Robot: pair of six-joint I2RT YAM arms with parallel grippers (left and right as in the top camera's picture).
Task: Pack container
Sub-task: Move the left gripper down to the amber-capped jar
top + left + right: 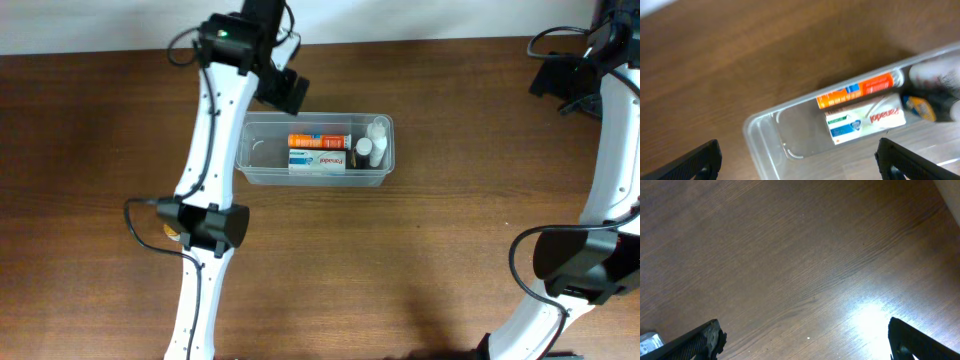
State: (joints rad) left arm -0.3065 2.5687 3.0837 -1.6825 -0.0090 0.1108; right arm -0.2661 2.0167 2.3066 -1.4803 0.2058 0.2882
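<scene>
The clear container (264,156) stands mid-table. Inside it lie an orange tube (318,140), a white box (318,161), a small dark bottle (352,158) and white bottles (378,136) at its right end. My left gripper (287,92) hovers just above the tub's back left corner, open and empty. From the left wrist, the container's corner rim (751,131) sits below the left gripper (800,167), with the orange tube (855,90), white box (865,120) and dark bottle (922,107) beyond. My right gripper (557,76) is far right, open; the right gripper (805,345) sees mostly wood.
The brown wooden table (430,250) surrounds the tub. The left arm's base (205,225) stands front left and the right arm's base (575,260) front right. A small white object (650,341) peeks in at the right wrist view's lower left edge.
</scene>
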